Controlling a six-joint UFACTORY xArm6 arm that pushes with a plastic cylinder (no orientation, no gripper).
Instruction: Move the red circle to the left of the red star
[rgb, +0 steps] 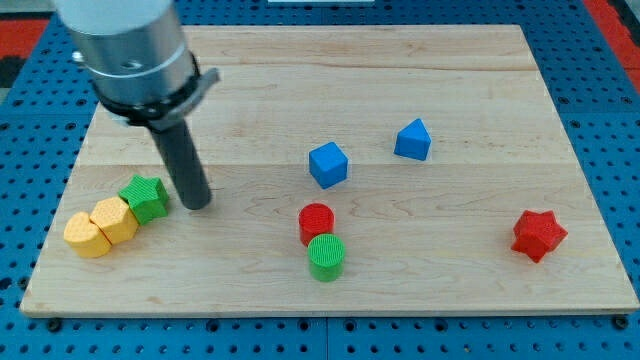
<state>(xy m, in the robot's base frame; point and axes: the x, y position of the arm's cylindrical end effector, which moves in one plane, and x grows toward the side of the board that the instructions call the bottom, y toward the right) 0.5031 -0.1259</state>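
Observation:
The red circle stands near the middle of the wooden board, toward the view's bottom, touching a green circle just below it. The red star lies far to the view's right, near the board's right edge. My tip rests on the board at the view's left, just right of a green star and well left of the red circle.
Two yellow blocks sit in a row touching the green star at the lower left. A blue cube and a second blue block lie above the red circle. The board sits on a blue pegboard.

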